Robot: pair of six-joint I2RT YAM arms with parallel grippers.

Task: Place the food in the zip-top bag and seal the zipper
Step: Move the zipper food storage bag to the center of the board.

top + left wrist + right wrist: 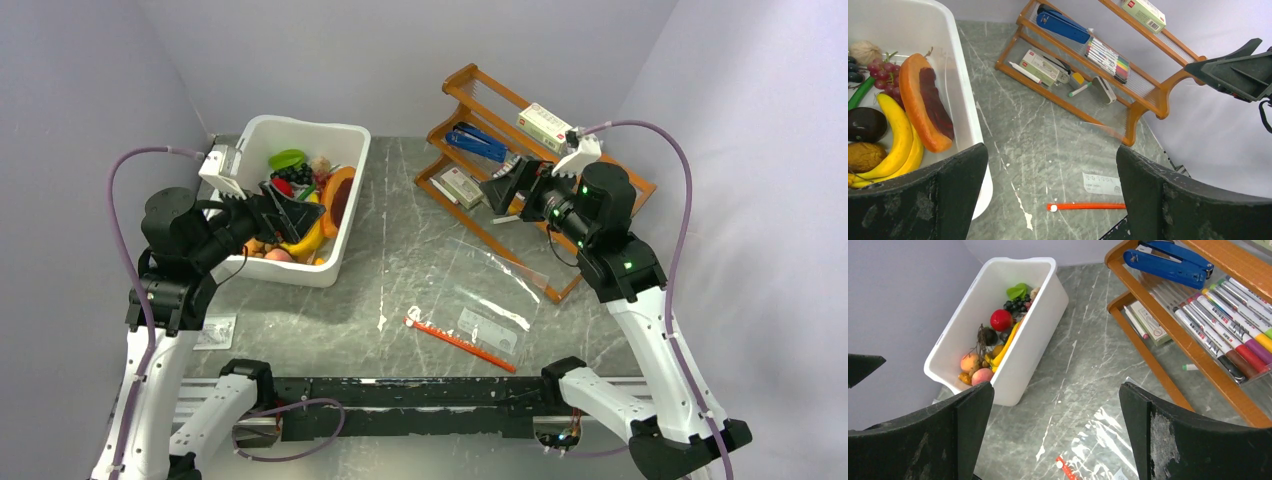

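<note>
Food (923, 102) lies heaped in the white bin (345, 135), beneath the left gripper (1050, 150), whose jaws are spread and empty. Right gripper (1055, 387), likewise spread, hangs before the wooden rack (470, 75). The zip-top bag (482, 298) lies flat between the arms, zipper (460, 343) nearest them.

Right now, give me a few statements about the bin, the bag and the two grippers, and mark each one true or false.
1. The banana bunch lies in the white bin. True.
2. The bag already holds food. False: the zip-top bag lies flat and empty on the table.
3. The left gripper and the right gripper are both open and hold nothing. True.
4. The stapler sits in the bin. False: the blue stapler lies on the wooden rack.
5. The zipper runs along the bag's far edge. False: the zipper runs along the bag's near edge.
</note>
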